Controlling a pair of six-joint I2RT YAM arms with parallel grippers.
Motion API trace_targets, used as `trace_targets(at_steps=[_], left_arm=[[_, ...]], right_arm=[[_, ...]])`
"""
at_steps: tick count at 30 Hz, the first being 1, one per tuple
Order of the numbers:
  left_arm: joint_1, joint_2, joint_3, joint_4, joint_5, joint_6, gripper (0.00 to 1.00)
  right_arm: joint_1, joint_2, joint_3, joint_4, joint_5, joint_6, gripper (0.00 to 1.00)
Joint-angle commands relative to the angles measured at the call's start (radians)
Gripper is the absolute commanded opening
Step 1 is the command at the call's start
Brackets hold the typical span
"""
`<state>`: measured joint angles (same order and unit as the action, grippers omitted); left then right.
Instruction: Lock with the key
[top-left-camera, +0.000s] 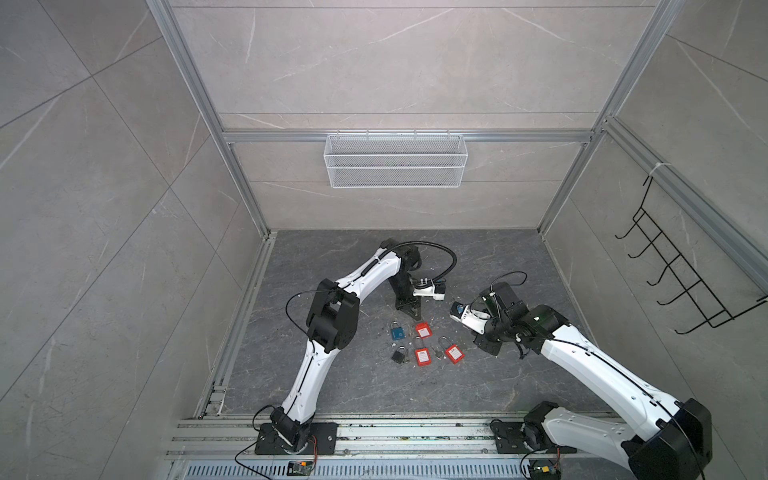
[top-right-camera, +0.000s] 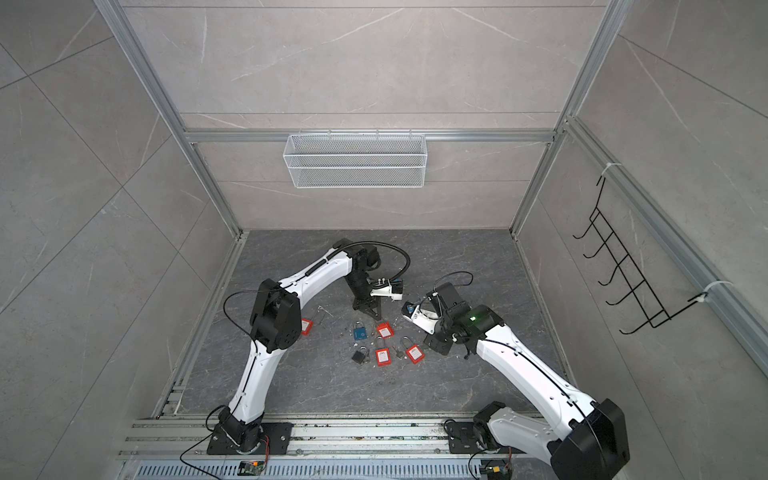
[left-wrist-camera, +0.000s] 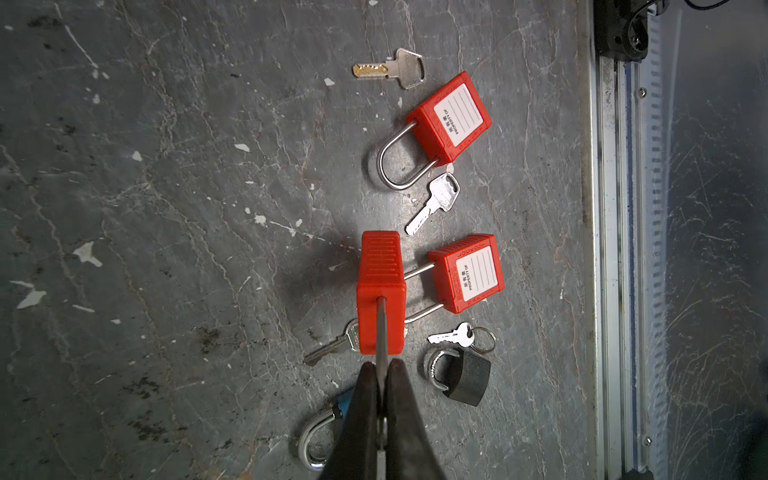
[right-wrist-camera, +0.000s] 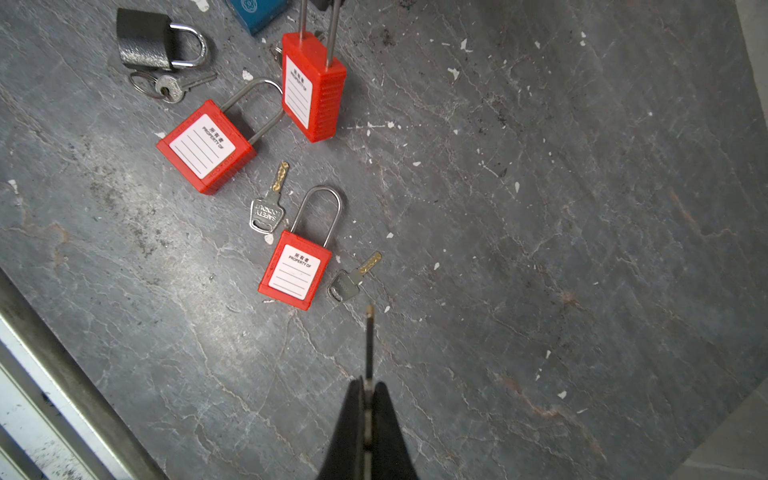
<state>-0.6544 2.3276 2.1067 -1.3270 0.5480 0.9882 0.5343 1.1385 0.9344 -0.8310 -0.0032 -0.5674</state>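
My left gripper (left-wrist-camera: 381, 368) is shut on the steel shackle of a red padlock (left-wrist-camera: 380, 291), whose body hangs from the jaws just over the dark stone table. In both top views this padlock (top-left-camera: 423, 330) (top-right-camera: 385, 330) sits below the left gripper (top-left-camera: 409, 311) near the table's middle. In the right wrist view the same padlock (right-wrist-camera: 313, 89) stands on end, its shackle running out of frame. My right gripper (right-wrist-camera: 368, 384) is shut on a key (right-wrist-camera: 369, 332), seen edge-on with its blade sticking out. It hovers well to the right of the held padlock (top-left-camera: 482, 343).
Three more red padlocks (left-wrist-camera: 451, 118) (left-wrist-camera: 467, 272), a black padlock (left-wrist-camera: 463, 380) and a blue one (top-left-camera: 397, 332) lie on the table with loose keys (left-wrist-camera: 390, 68) (left-wrist-camera: 434, 203) (left-wrist-camera: 332, 347). A wire basket (top-left-camera: 395, 160) hangs on the back wall.
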Motion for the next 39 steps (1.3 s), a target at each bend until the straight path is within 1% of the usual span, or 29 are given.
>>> trace_targets(at_steps=[1, 7, 10, 12, 16, 25, 34, 37, 39], left_arm=[[0.005, 0.036, 0.053, -0.046, 0.013, 0.041, 0.0], [0.004, 0.093, 0.114, -0.092, -0.018, 0.049, 0.0], [0.004, 0.109, 0.128, -0.102, -0.059, 0.043, 0.0], [0.002, 0.114, 0.127, -0.083, -0.098, 0.032, 0.0], [0.002, 0.122, 0.132, -0.043, -0.132, 0.028, 0.0], [0.0, 0.134, 0.133, 0.079, -0.171, 0.022, 0.11], [0.004, 0.155, 0.149, 0.18, -0.167, 0.015, 0.15], [0.008, 0.158, 0.158, 0.201, -0.161, 0.01, 0.2], [0.016, 0.151, 0.162, 0.216, -0.142, -0.001, 0.27]], right_arm=[[-0.003, 0.013, -0.016, 0.011, -0.014, 0.023, 0.0], [-0.004, 0.025, -0.018, 0.013, -0.021, 0.024, 0.0], [-0.004, 0.034, -0.019, 0.017, -0.025, 0.03, 0.0], [-0.003, 0.038, -0.018, 0.025, -0.03, 0.042, 0.0], [-0.003, 0.05, -0.016, 0.047, -0.057, 0.066, 0.0], [-0.004, 0.11, -0.005, 0.087, -0.09, 0.1, 0.0], [-0.004, 0.155, 0.026, 0.108, -0.102, 0.18, 0.0], [-0.003, 0.166, 0.04, 0.101, -0.105, 0.213, 0.0], [-0.003, 0.17, 0.048, 0.096, -0.11, 0.238, 0.0]])
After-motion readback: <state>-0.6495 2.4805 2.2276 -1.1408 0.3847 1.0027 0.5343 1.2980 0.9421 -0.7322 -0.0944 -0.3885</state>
